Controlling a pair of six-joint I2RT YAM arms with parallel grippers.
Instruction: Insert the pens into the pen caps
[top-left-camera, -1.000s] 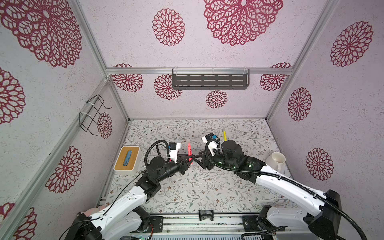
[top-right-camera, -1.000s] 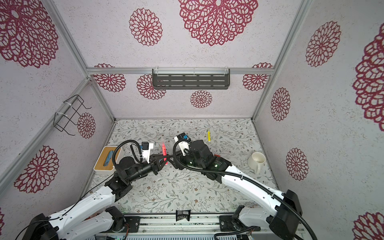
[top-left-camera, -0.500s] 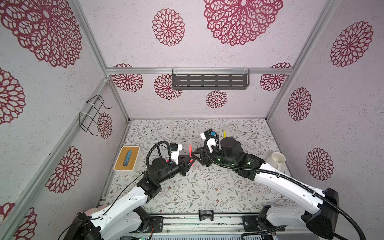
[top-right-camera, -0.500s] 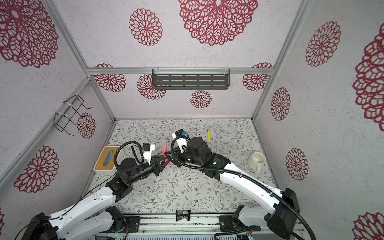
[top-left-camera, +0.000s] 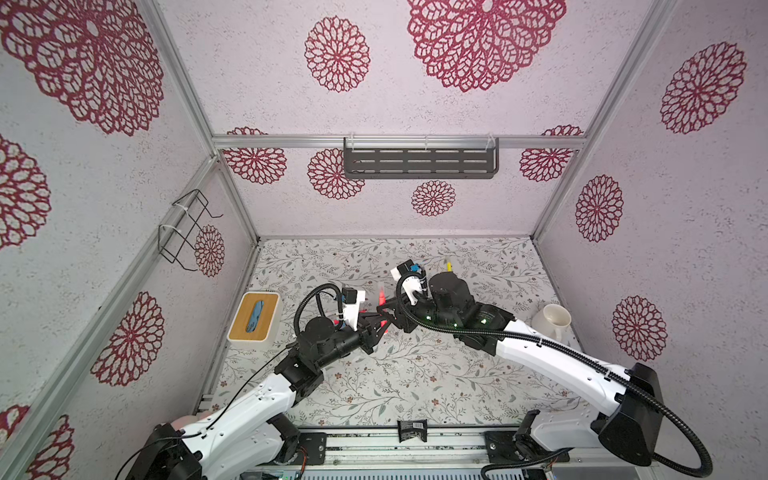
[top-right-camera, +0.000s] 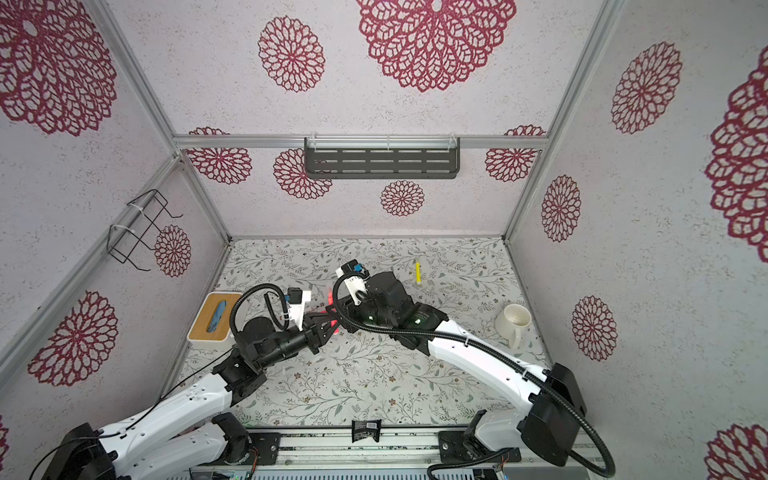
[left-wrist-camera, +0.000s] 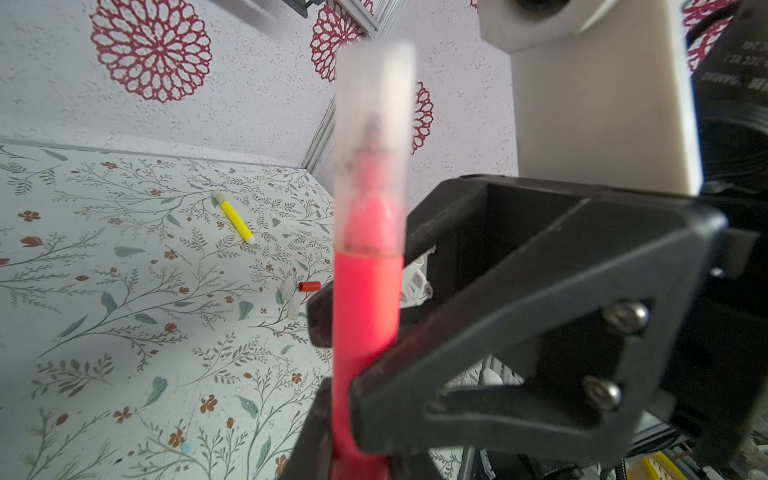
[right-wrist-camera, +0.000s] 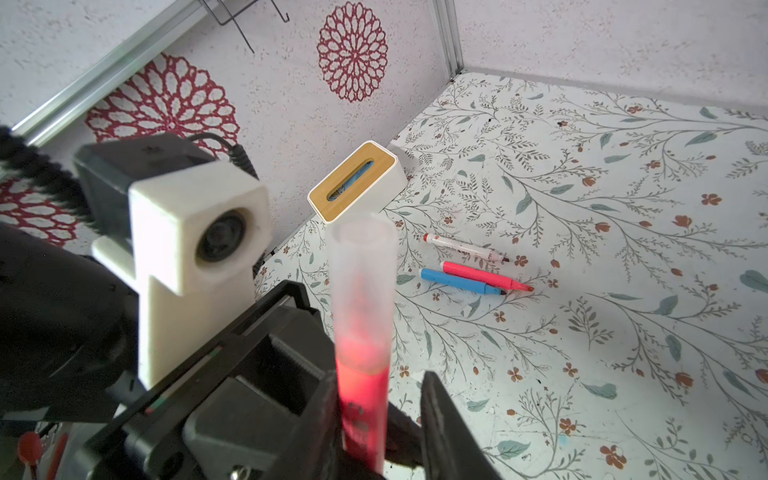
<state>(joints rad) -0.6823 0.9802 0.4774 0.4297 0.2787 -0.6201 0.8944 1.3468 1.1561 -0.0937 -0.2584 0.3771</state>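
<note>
The left pincer (top-left-camera: 380, 328) clenches the pen (left-wrist-camera: 365, 324) low down; a clear cap (left-wrist-camera: 374, 145) covers its tip. The right pincer (right-wrist-camera: 376, 419) straddles the pen, unclamped.

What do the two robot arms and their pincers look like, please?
The left arm and right arm have white links and black joints. The left pincer and right pincer are black, with angular triangular fingers and silver screws. A white camera mount sits at each wrist; black ribbed cables run alongside.

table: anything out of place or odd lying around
Nothing spilled or broken. The white-barrelled pen, red pen and blue pen lie uncapped near the tissue box; a red cap and clear caps lie loose elsewhere.
</note>
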